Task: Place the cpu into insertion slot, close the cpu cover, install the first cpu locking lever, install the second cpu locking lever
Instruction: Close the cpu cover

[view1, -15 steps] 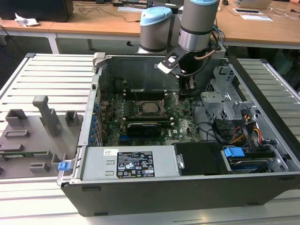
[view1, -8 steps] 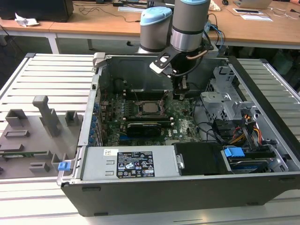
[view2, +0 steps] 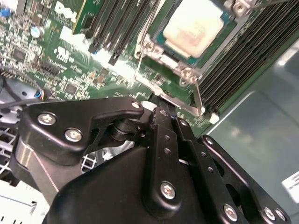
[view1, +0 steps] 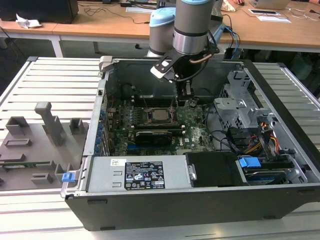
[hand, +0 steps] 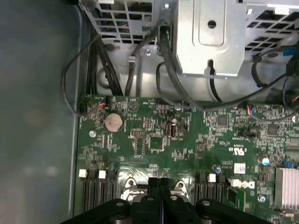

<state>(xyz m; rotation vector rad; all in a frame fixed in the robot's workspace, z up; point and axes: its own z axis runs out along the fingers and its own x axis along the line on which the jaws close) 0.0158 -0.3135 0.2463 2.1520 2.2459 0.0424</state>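
The cpu [view2: 194, 25] lies seated in the slot [view1: 146, 118], cover [view2: 166, 58] still open. The gripper [hand: 159, 181], jaws pressed together on nothing visible, hovers at the slot's edge on the exterior view's right, likely to push the cover closed.

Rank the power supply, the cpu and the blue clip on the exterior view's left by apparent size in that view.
1. power supply, by far the largest.
2. cpu.
3. blue clip, though it sits nearer the camera.
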